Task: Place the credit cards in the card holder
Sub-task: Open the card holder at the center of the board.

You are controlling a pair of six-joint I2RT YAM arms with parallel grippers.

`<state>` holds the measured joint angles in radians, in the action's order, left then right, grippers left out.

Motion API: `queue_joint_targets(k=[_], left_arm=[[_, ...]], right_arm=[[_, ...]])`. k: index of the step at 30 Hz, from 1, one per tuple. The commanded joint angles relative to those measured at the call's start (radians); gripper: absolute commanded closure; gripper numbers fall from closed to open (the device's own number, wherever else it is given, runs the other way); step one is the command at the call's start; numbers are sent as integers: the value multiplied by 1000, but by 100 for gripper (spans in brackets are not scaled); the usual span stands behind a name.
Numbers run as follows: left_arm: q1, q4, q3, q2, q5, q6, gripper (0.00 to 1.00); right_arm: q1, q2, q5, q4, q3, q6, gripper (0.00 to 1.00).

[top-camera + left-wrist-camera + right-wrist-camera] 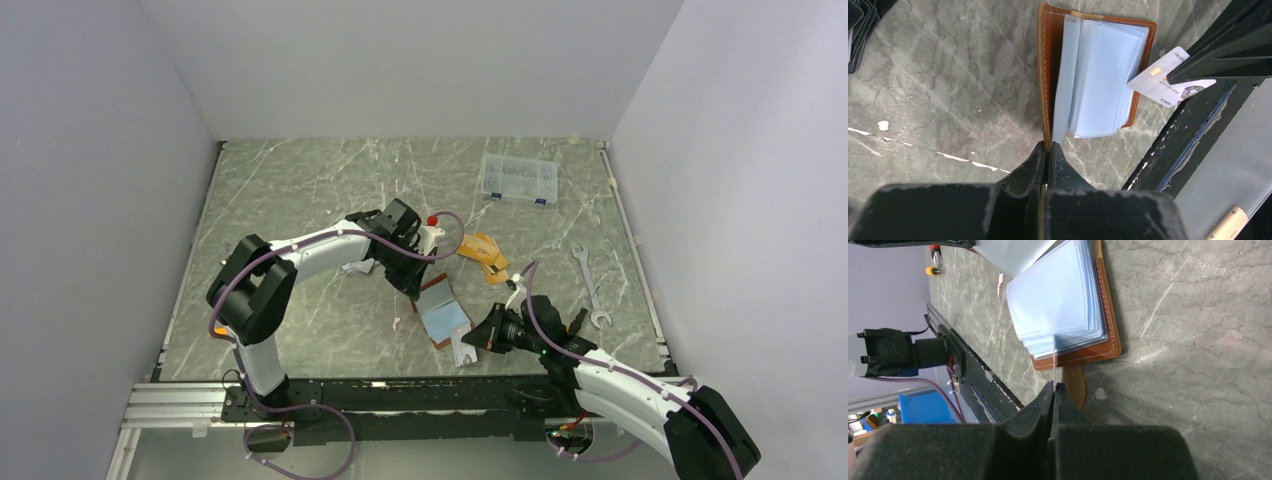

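Top view: the worktop is grey-green stone pattern with white veins. The holder lies open near the middle of the near edge, with tan leather outside and pale clear sleeves inside. The left claw is at its far corner and the right claw is at its near side with a pale card. Orange cards lie just beyond the holder. A clear compartment box sits by the far edge and a steel wrench by the right edge.

Left wrist: the left claw is closed tight, pinching the holder's white-stitched leather edge. The card shows a gold chip and dark print too small to read. Black cards are fanned at the upper left.

Right wrist: the right claw is closed fully on the card, seen edge-on, its tip against the sleeves. The leather snap tab lies flat just beside the fingers.
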<state>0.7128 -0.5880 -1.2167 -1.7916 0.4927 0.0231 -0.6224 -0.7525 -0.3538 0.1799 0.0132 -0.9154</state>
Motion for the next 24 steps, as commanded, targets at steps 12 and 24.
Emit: queue_joint_targets(k=[12,24], left_arm=[[-2,14,4,15,26,2,100],[3,9,-1,12,35,1,100]], right_arm=[[2,-71,92,75,14,11,100],[1,-145,116,129,37,10,100]])
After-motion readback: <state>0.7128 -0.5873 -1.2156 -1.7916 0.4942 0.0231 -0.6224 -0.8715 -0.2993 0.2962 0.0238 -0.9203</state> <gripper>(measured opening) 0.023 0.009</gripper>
